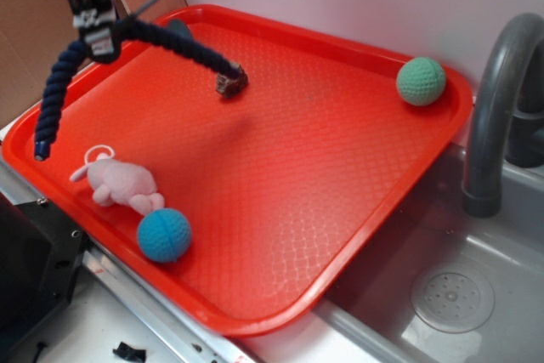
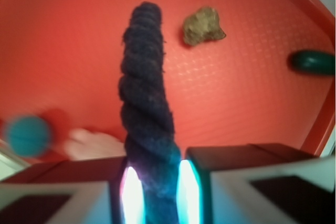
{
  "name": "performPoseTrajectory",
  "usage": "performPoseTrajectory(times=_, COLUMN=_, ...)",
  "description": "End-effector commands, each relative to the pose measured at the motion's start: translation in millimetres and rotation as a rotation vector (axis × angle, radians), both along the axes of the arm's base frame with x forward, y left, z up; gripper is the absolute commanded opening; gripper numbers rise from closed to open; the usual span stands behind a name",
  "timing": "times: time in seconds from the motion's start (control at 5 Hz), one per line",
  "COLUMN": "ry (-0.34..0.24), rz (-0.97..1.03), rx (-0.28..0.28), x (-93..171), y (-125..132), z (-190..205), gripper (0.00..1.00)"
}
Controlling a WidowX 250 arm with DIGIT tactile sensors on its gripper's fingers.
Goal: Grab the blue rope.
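Tool (image 1: 95, 36): upper left of exterior view, above tray's far-left corner; closed on blue rope, fingers (image 2: 79, 182) pressed against both sides of cord in wrist view.
Blue rope (image 1: 55, 95): clamped near mid-length, lifted off tray; one end hanging down left to near tray's left rim, tip just above or at the surface, cannot tell which; other half arcing right and down toward a brown lump.
Brown lump, separate from rope: resting on tray surface, centre-back; shows in wrist view as tan lump (image 2: 202, 25) beside the cord (image 2: 144, 103).
Tray (image 1: 340, 176): red, textured, set at an angle; front-right corner overhanging sink.
Pink plush toy (image 1: 123, 184): lying on tray near front-left rim, thin loop at its left end.
Blue ball (image 1: 164, 235): crocheted, just right of and touching or nearly touching pink toy, near front rim; blurred teal blob (image 2: 27, 136) in wrist view.
Dark teal object (image 2: 314, 62): oval, near tray's rim at right of wrist view.
Green ball (image 1: 421, 81): crocheted, far-right corner of tray, well apart from the rest.
Faucet (image 1: 497, 108): grey, curved, right of tray.
Sink (image 1: 450, 295): grey basin, round drain at lower right.
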State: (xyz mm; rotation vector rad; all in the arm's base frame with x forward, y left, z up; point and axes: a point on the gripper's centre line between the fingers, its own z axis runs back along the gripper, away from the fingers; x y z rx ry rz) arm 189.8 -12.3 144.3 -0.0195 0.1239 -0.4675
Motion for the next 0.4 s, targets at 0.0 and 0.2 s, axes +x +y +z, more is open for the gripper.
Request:
performPoseTrajectory(times=0.0, ry=-0.086, rz=0.264, rx=-0.066, x=8.3, y=-19.9, z=44.4, gripper=0.00)
performPoseTrajectory(times=0.2, ry=-0.110, rz=0.231, rx=-0.029, x=9.8, y=-26.9, z=49.9, gripper=0.00)
